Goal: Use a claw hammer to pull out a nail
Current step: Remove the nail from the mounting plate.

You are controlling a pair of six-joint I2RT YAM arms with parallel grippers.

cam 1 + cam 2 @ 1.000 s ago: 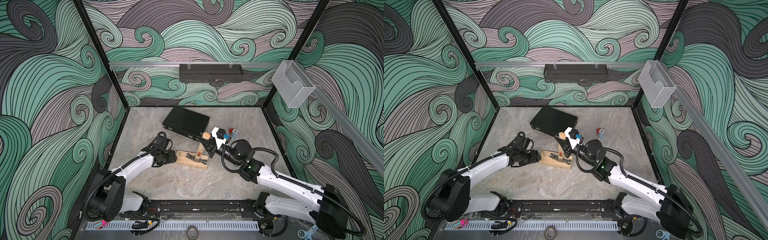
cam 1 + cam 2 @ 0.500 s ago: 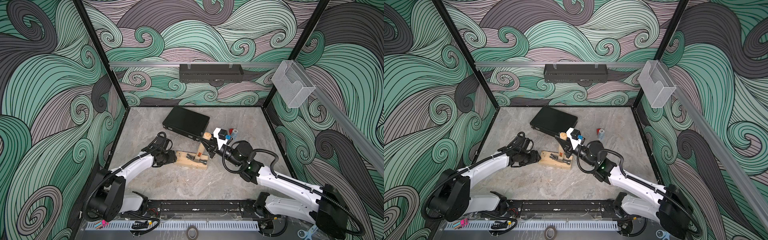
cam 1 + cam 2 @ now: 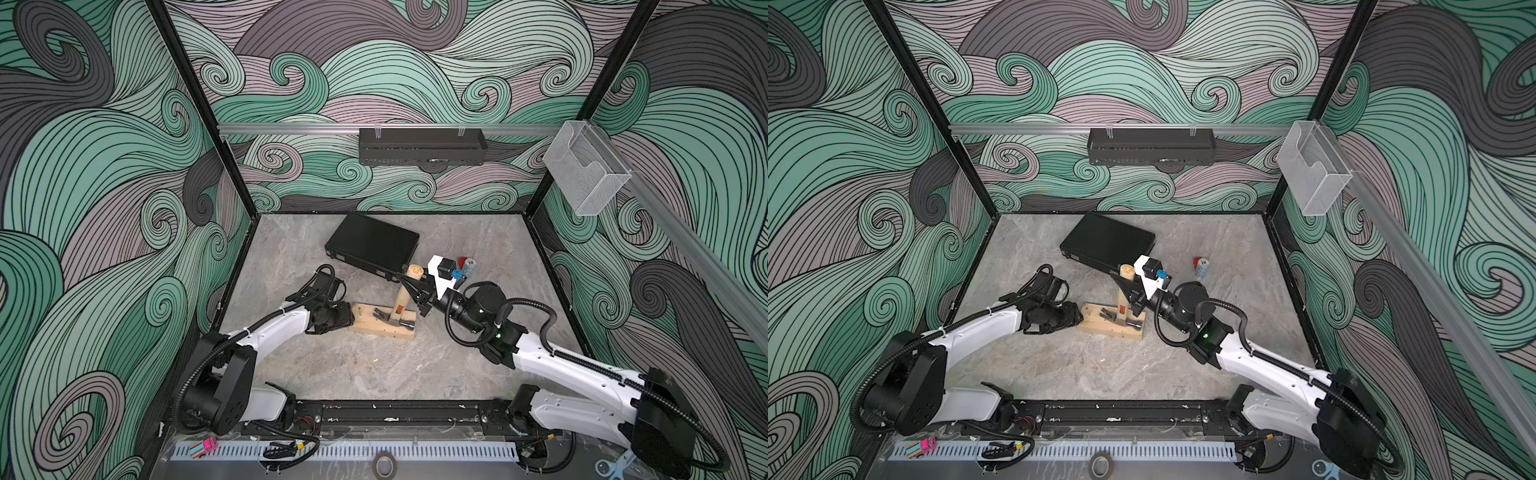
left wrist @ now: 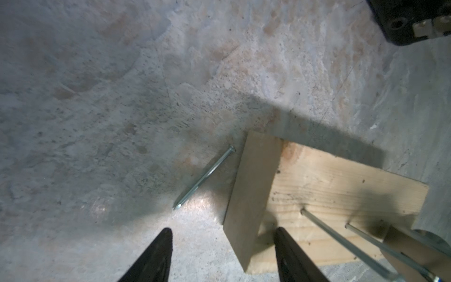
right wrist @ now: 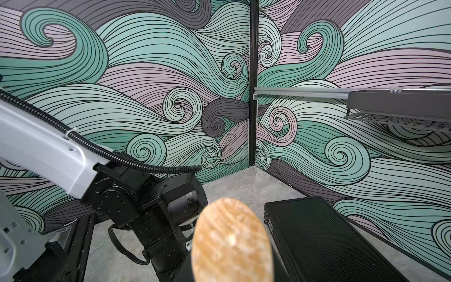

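Standing head-down on a wooden block (image 3: 374, 328), the claw hammer (image 3: 400, 302) shows, in both top views, a pale wooden handle, an orange-and-black label low on it and a grey steel head. Its long axis rises steeply from the block and leans toward the back wall, so the butt end sits just before the near edge of a black case (image 3: 372, 247). The curved claw points toward the left gripper (image 3: 347, 316), and the striking face points toward the right arm. The right gripper (image 3: 409, 286) is clamped on the handle's upper half. The left gripper sits at the block's left end. Bare table (image 3: 374, 370) lies open in front of the block, while the case crowds the handle from behind.

In the left wrist view, the left gripper's black fingers (image 4: 156, 256) stand spread, one over the table and the other over the block's top. A loose nail (image 4: 205, 177) lies flat just beside the block's end, not touching it. Two nails (image 4: 341, 240) stick out of the block's top.

In the right wrist view, the hammer's rounded butt fills the foreground, blurred, with the case just beside it. The fingers gripping the handle are out of sight.
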